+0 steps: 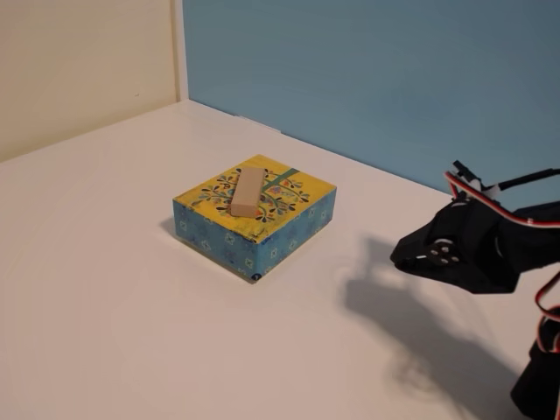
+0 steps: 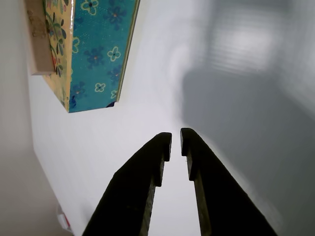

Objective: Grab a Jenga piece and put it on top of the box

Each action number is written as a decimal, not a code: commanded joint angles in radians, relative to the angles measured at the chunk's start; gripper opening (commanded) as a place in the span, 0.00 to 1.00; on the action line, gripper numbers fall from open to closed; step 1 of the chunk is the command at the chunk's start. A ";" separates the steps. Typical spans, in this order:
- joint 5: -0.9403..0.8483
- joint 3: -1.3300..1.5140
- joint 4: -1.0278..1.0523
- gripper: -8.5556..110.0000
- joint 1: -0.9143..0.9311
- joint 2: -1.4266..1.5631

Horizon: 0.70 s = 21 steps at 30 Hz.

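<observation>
The Jenga piece [image 1: 248, 192] lies flat on the yellow top of the box [image 1: 289, 229], roughly over its middle and a little toward the far left edge in the fixed view, its long side running from the near edge toward the far one. It is plain pale wood and rests wholly on the lid. The box sits on the white counter [image 1: 114, 289], one corner turned toward the camera, its blue flowered sides showing below the floral lid. Nothing shows whether the box holds anything; its lid is closed.

In the wrist view the box [image 2: 98, 54] fills the upper left, its blue side facing the camera, with one end of the Jenga piece [image 2: 39, 44] seen at the picture's left edge against the yellow face.

The pincer [image 2: 175, 142] is well apart from the box, out over bare counter. Its two dark fingers [image 2: 147, 172] stand nearly together with only a narrow slit between the tips, and they grasp nothing. In the fixed view the black arm [image 1: 477, 249] hangs at the right edge, above its own shadow on the counter, with a blue wall [image 1: 376, 79] behind.
</observation>
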 commanded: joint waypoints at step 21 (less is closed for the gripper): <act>-0.011 -0.006 0.003 0.07 0.011 0.006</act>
